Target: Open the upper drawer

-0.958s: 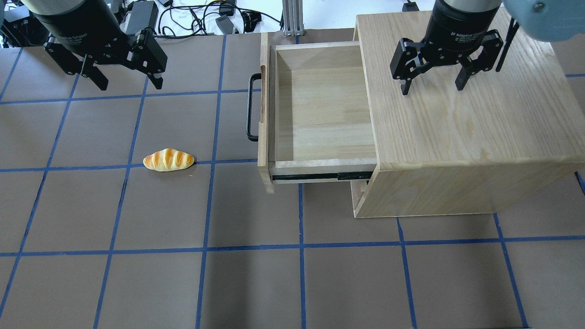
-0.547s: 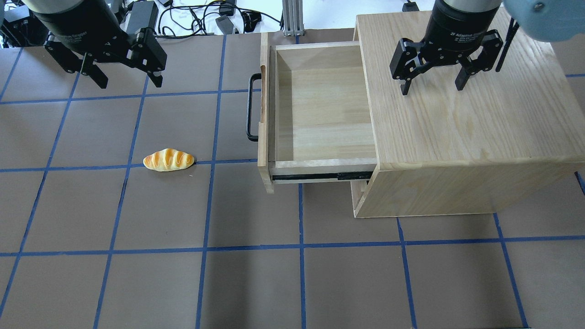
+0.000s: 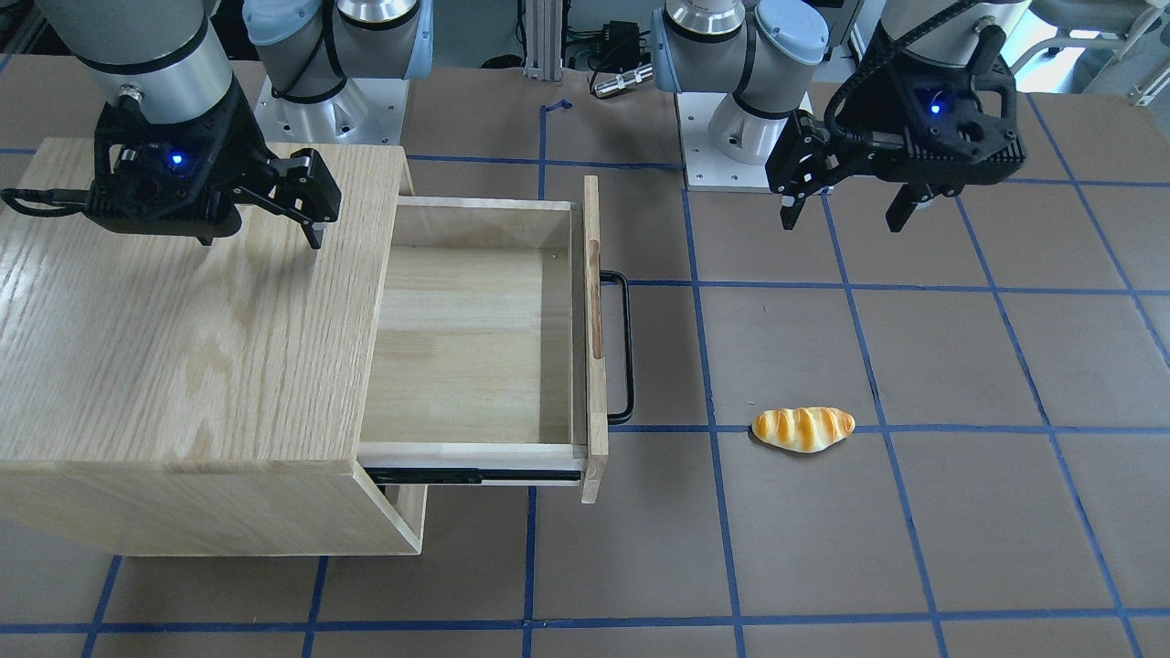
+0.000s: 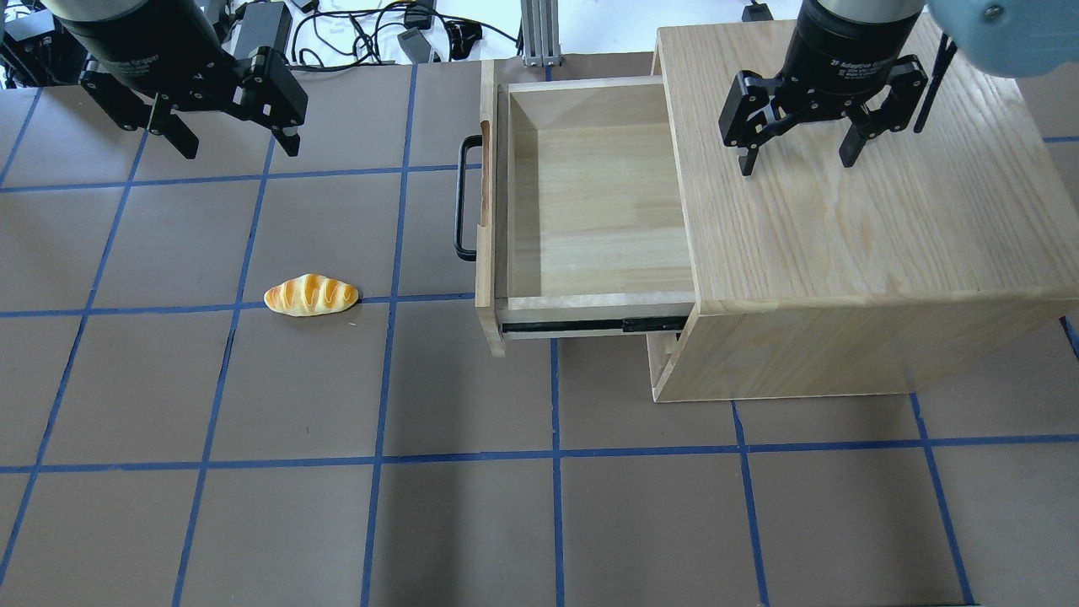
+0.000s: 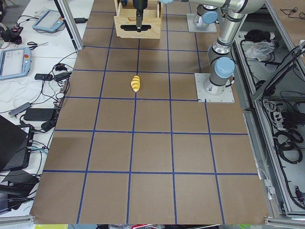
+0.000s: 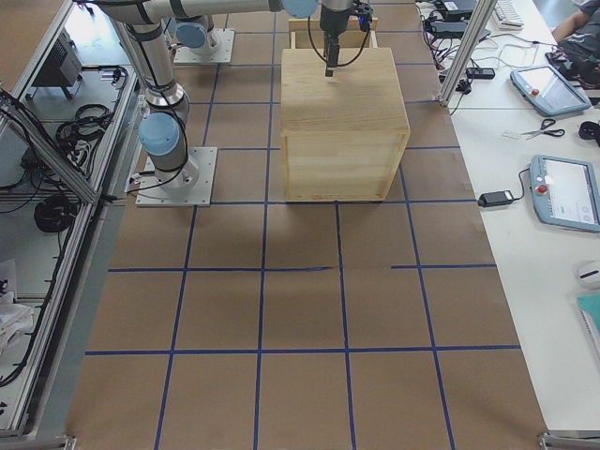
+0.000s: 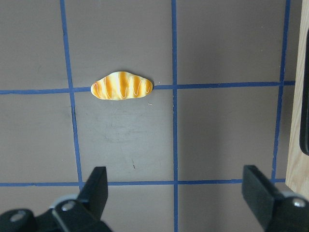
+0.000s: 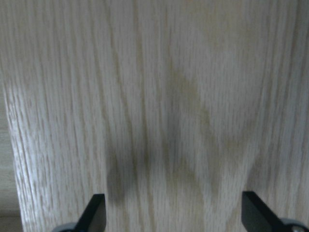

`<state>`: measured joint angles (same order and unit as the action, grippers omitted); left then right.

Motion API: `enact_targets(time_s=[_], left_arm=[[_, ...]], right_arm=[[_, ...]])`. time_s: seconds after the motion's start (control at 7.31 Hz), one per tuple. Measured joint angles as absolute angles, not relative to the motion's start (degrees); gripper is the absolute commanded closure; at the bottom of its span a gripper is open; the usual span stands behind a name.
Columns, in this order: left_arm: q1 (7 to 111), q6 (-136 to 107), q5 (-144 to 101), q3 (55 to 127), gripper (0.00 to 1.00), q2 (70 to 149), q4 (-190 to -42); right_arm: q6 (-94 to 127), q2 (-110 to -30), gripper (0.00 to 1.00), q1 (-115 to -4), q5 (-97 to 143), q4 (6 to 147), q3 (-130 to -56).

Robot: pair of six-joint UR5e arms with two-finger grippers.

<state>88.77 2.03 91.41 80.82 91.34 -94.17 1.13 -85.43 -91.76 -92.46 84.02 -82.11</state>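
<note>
Okay, I see the upper drawer (image 4: 590, 211) pulled well out; task looks done. Left hand (image 4: 238, 150) and right hand (image 4: 797, 164) both spread wide, empty.

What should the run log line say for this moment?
upper drawer: pulled out | left gripper: open, above table | right gripper: open, over cabinet top | bread roll: on table

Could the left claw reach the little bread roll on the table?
Probably yes. The left claw hangs open over the table, and the bread roll lies uncovered with nothing between them.
</note>
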Motion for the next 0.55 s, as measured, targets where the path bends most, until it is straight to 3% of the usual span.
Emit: enact_targets(time_s=[0.55], left_arm=[[88.85,1.9,91.27,81.05,0.0,91.73,-94.13]], right_arm=[[1.07,-85.43,0.0,-91.75,-92.46,84.02,-82.09]])
